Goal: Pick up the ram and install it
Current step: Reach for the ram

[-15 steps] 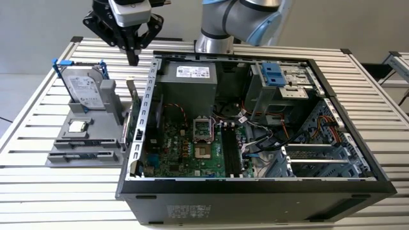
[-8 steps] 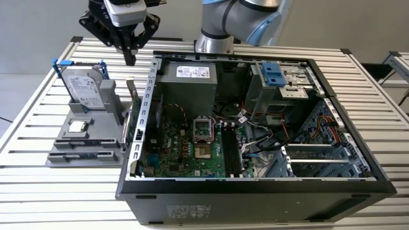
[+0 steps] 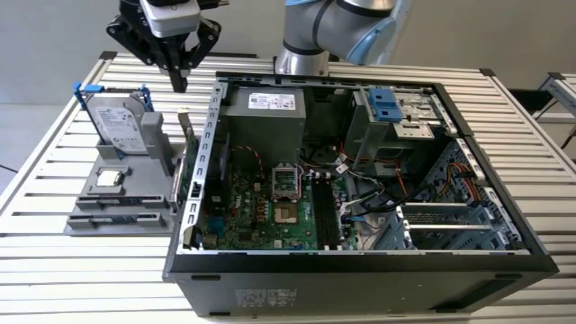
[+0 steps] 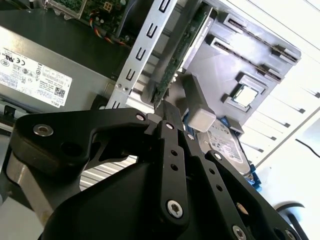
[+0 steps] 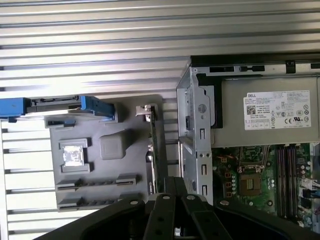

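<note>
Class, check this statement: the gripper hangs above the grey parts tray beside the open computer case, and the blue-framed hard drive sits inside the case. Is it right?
No. The blue-framed hard drive is not inside the computer case; the exterior view shows it standing on the grey parts tray outside it. The rest holds: the gripper hangs above that tray beside the open case.

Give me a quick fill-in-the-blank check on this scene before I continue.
1. The gripper hangs to the exterior view's ____ of the computer case.
2. The hard drive on the gray holder stands in a ____ frame.
3. The gripper's jaws are ____.
Missing words: left; blue; shut.
</note>
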Robot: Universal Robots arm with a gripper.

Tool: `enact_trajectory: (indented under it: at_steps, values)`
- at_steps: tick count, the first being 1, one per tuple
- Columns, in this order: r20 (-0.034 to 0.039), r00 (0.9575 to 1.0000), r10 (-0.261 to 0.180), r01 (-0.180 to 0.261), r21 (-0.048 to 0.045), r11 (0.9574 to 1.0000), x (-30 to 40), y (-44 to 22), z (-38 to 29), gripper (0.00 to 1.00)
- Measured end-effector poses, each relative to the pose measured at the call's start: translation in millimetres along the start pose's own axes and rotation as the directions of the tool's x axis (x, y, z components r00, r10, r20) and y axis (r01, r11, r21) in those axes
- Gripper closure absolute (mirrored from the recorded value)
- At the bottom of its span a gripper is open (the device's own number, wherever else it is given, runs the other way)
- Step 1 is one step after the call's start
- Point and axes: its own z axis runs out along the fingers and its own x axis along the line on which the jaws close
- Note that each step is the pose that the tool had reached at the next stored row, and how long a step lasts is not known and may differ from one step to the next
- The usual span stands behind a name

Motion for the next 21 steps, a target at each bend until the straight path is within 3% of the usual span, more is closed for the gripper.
enact_trajectory:
  at_steps: [21]
  values:
    - [-0.0005, 1.0000, 0.000, 0.000, 0.0000, 1.0000, 7.5, -0.5, -0.1, 1.00]
